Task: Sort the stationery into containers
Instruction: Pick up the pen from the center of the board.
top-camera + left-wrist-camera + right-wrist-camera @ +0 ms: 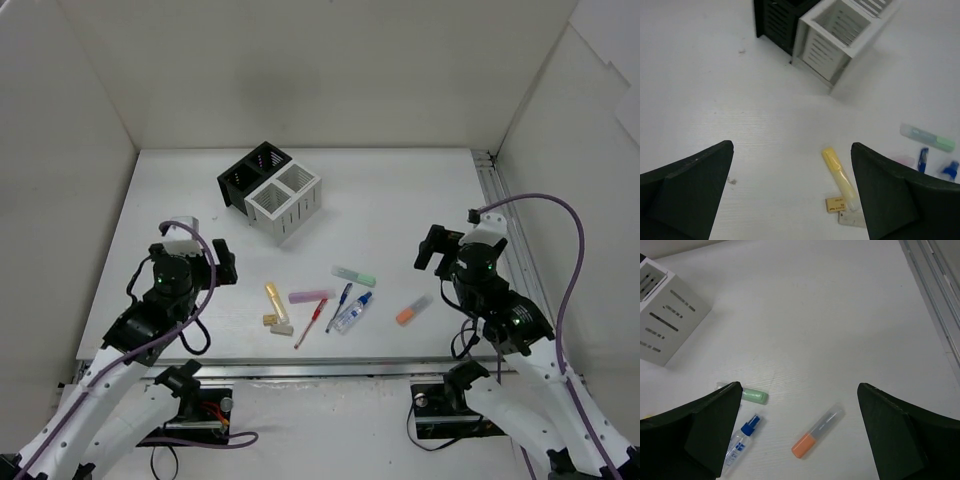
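Note:
The stationery lies near the table's front edge: yellow marker (275,298), pink marker (308,296), green-capped marker (354,276), orange marker (412,311), red pen (310,323), blue pen (340,305), clear blue-capped bottle (352,313), two beige erasers (270,320). The black box (250,170) and white box (285,200) stand side by side at the back. My left gripper (792,147) is open and empty above the table, left of the yellow marker (839,175). My right gripper (800,386) is open and empty above the orange marker (817,431).
White walls enclose the table on three sides. A metal rail (497,200) runs along the right edge and shows in the right wrist view (930,290). The white box (840,30) and black box (777,20) show at the top of the left wrist view.

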